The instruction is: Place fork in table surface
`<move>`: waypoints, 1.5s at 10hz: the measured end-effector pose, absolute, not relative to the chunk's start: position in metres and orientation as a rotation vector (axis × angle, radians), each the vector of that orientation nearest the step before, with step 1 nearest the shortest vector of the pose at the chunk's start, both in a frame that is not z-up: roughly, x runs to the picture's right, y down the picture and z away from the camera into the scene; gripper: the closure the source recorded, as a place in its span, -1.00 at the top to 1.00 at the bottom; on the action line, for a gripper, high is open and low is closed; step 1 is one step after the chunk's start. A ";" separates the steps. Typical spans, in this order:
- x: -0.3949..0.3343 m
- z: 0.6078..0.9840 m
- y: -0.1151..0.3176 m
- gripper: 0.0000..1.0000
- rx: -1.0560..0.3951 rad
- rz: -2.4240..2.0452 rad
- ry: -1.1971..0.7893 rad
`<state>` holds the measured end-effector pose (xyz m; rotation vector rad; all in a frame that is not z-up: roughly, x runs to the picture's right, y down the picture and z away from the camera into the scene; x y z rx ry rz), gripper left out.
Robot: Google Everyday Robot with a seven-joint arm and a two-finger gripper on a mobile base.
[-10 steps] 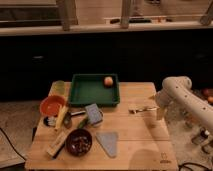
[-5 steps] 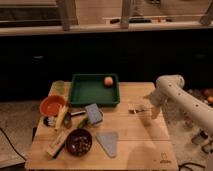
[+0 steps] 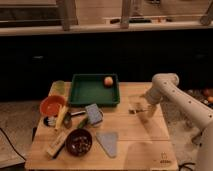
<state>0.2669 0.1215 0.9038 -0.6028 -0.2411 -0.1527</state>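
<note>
The fork (image 3: 135,111) is seen lying on the wooden surface (image 3: 131,145), right of the green tray (image 3: 89,91) and just beside the spread pincer (image 3: 145,113), so placement is judged still to come and the grasp not yet made.

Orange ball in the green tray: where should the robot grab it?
Grip the orange ball across its round middle, coming straight down: it sits by the green tray's far right corner, so walls block sideways reaches. The gripper hangs open over the table's right side.
</note>
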 end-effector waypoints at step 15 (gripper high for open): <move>0.256 0.927 0.130 -1.00 -0.687 -0.142 -0.260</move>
